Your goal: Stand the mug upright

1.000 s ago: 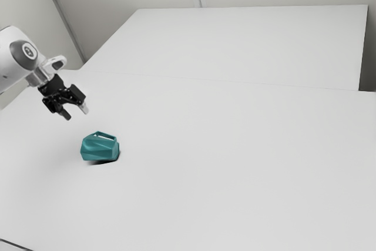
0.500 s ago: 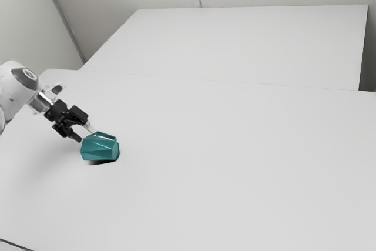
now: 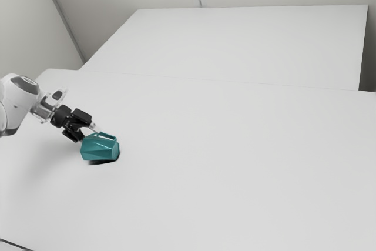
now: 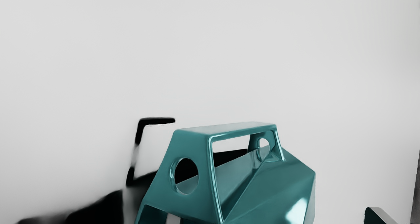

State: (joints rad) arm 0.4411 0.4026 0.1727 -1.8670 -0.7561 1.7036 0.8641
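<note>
Mug (image 3: 98, 150) lies on its side, its handle (image 4: 244, 127) uppermost, just ahead of the fingers. Those stand well apart, with no grip on it. One fingertip (image 4: 377, 216) shows off to the side of the mug's body, with table surface visible between them; a pale strip shows inside the mug's mouth (image 4: 152, 215), and I cannot tell whether that is the other fingertip. Nor can I tell whether either finger touches the mug. Behind them, the black gripper (image 3: 89, 133) tilts, neither level nor straight down, slanting down toward the exterior view's right, its tips right by the handle and the near end of the mug. Farther back, the white arm (image 3: 17, 105) comes in from the exterior view's left edge, with its last joint higher than the fingertips. Beneath the mug spreads the pale table (image 3: 235, 163).
</note>
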